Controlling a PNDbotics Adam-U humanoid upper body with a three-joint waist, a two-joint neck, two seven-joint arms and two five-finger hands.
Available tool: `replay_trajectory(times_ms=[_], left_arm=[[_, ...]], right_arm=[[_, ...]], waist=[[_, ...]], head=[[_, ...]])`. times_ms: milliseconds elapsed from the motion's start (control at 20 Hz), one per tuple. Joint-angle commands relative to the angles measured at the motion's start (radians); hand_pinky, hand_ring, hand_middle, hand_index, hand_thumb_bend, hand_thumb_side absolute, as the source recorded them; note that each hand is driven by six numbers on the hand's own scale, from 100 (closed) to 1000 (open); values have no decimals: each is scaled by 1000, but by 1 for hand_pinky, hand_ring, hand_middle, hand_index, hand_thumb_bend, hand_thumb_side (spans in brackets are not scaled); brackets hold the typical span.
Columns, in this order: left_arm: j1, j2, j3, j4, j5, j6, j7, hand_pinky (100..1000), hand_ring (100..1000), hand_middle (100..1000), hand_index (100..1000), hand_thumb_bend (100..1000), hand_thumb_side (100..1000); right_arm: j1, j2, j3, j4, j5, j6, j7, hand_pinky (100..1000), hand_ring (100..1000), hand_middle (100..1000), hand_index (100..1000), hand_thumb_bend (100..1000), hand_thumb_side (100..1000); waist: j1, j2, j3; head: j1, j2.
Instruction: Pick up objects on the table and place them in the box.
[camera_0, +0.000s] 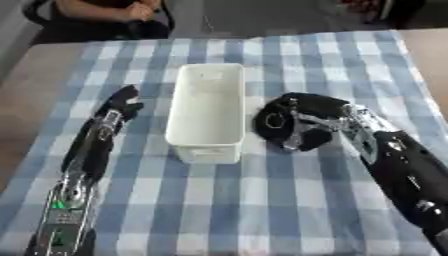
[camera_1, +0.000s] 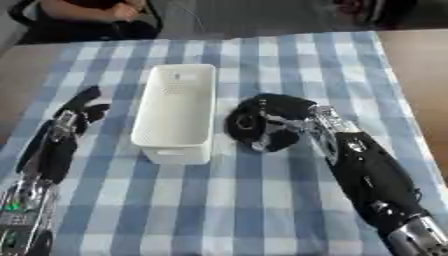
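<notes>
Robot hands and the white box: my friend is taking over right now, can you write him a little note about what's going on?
Left hand: open, held above the checked cloth, left of the box, holding nothing.
Right hand: fingers curled, right of the box; a dark shape sits under it, but I cannot tell whether it is an object.
Box: white, upright mid-table, looks empty.
Done: nothing in the box yet.
Left: check what the right hand has, then carry it over the box and let go.

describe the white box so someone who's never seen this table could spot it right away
Start from the blue and white checked cloth covering the table. Near its middle stands the white box, a long narrow open-topped tub. It lies between the left hand and the right hand, the only white thing there.
</notes>
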Motion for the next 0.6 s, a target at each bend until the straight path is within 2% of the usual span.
replay_trajectory(times_ms=[50, 100, 150, 200, 250, 300, 350, 450, 500, 550, 600], left_arm=[[-11, 5, -1, -15, 5, -1, -2, 908, 838, 1000, 907, 100, 1000], [-11, 5, -1, -15, 5, -1, -2, 908, 838, 1000, 907, 100, 1000], [-11, 5, -1, -15, 5, -1, -2, 908, 838, 1000, 907, 100, 1000], [-11, 5, -1, -15, 5, -1, -2, 908, 838, 1000, 907, 100, 1000], [-10, 5, -1, -15, 5, -1, -2, 908, 838, 1000, 907, 100, 1000], [-10, 5, -1, -16, 5, -1, -2, 908, 838, 1000, 907, 100, 1000], [-10, 5, -1, -15, 5, -1, -2, 908, 839, 1000, 907, 100, 1000], [-10, 5, -2, -15, 5, -1, -3, 908, 839, 1000, 907, 100, 1000], [-10, 5, -1, -15, 5, -1, -3, 908, 839, 1000, 907, 100, 1000], [-10, 5, -1, -15, 5, -1, -3, 908, 839, 1000, 907, 100, 1000], [-9, 5, -1, -15, 5, -1, -3, 908, 839, 1000, 907, 100, 1000]], right_arm=[[-12, -7, -4, 4, 11, -2, -4, 1000, 933, 913, 695, 268, 729], [-12, -6, -4, 5, 13, -1, -7, 1000, 933, 913, 695, 268, 729], [-11, -7, -4, 5, 15, 0, -11, 998, 927, 906, 648, 199, 653], [-10, -7, -4, 5, 18, 2, -15, 998, 927, 906, 648, 199, 653], [-10, -7, -4, 3, 22, 4, -21, 990, 917, 895, 583, 149, 593], [-9, -8, -4, 2, 26, 6, -28, 988, 915, 892, 568, 143, 583], [-9, -8, -4, 0, 31, 7, -37, 979, 905, 878, 499, 116, 545], [-8, -9, -3, -4, 39, 10, -58, 968, 892, 859, 437, 100, 506], [-8, -10, -3, -6, 43, 12, -68, 971, 896, 865, 454, 100, 517], [-7, -10, -3, -7, 46, 13, -77, 960, 882, 841, 402, 100, 483], [-6, -11, -3, -7, 50, 13, -87, 960, 882, 841, 402, 100, 483]], waist=[[-2, -14, 2], [-2, -14, 2], [-2, -14, 2], [-2, -14, 2], [-2, -14, 2], [-3, -14, 1], [-3, -15, 1], [-3, -15, 1], [-3, -15, 1], [-3, -16, 1], [-3, -16, 0]], head=[[-6, -10], [-6, -10], [-6, -9], [-6, -9], [-6, -9], [-6, -9], [-5, -9], [-5, -8], [-5, -8], [-5, -8], [-5, -9]])
